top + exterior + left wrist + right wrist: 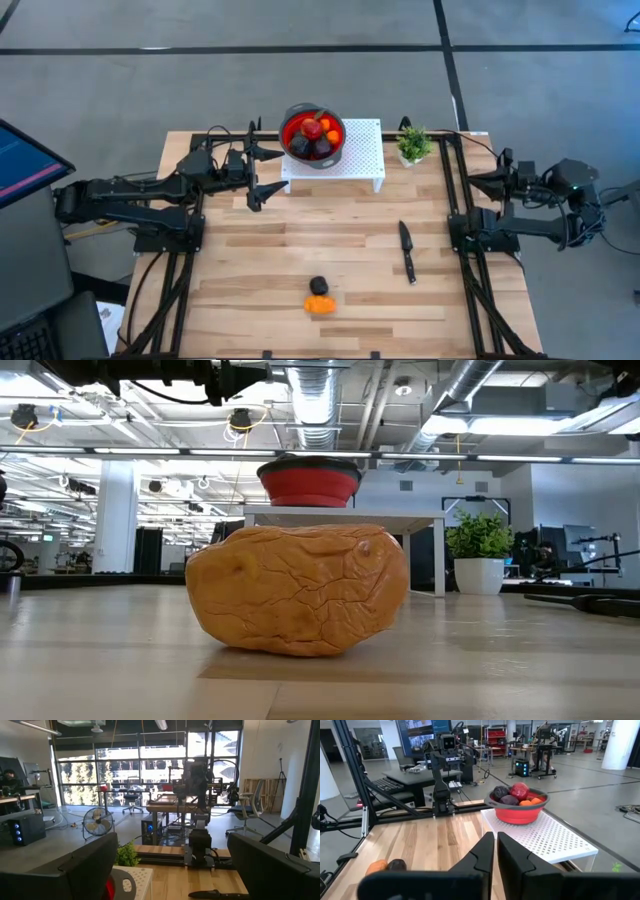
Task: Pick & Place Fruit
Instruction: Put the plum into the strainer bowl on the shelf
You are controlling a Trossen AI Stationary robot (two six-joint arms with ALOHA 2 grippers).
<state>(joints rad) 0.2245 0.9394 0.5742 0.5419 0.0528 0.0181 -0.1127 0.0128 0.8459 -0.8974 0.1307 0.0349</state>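
Observation:
A red bowl [313, 135] full of fruit, red, purple and orange, stands on a white perforated stand [360, 160] at the table's far edge. A dark plum [318, 286] and a larger orange piece [320, 304] lie side by side on the wood near the front edge; the orange piece [300, 590] fills the low view. My left gripper [272, 170] hangs open just left of the stand, above the table, with nothing between its fingers [82, 870]. My right gripper [495, 852] is shut and empty, drawn back at the table's right edge [472, 180].
A black-handled knife [407, 250] lies on the wood right of centre. A small green potted plant [413, 145] stands right of the stand. Bare wood [250, 260] spreads between the stand and the two loose fruits.

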